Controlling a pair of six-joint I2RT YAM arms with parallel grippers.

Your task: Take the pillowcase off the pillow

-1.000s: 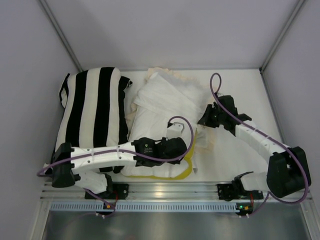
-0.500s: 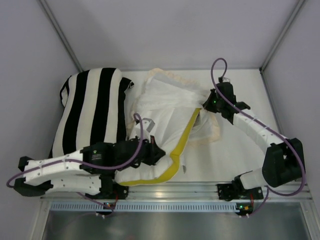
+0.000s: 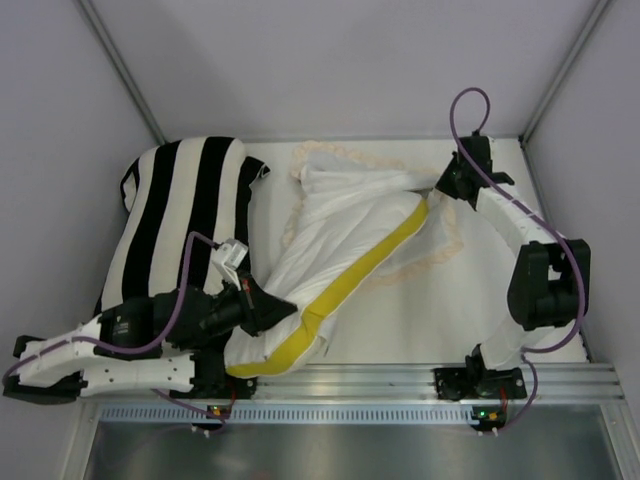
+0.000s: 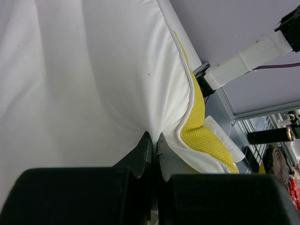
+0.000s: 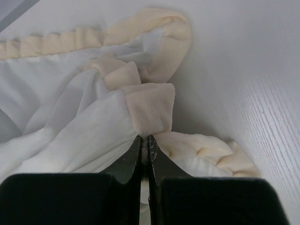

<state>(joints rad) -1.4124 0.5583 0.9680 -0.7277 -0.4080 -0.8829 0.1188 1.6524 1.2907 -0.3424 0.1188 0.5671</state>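
Observation:
The pillow (image 3: 340, 240), white with a yellow band (image 3: 350, 278), lies stretched diagonally from near left to far right. The pillowcase (image 3: 345, 172), cream-white side out with a ruffled frill (image 3: 440, 255), covers its far end. My left gripper (image 3: 272, 305) is shut on the pillow's white fabric (image 4: 93, 70) near its yellow near end (image 4: 199, 136). My right gripper (image 3: 440, 185) is shut on the pillowcase's cream frill (image 5: 150, 110) at the far right. No dark grey face shows.
A black-and-white striped cushion (image 3: 185, 220) lies at the far left, beside the pillow. White walls close the table at the left, back and right. The metal rail (image 3: 400, 385) runs along the near edge.
My left gripper has pulled the pillow toward the near left. My right gripper has drawn the pillowcase frill to the far right. The pillow is longer and more of its yellow band shows.

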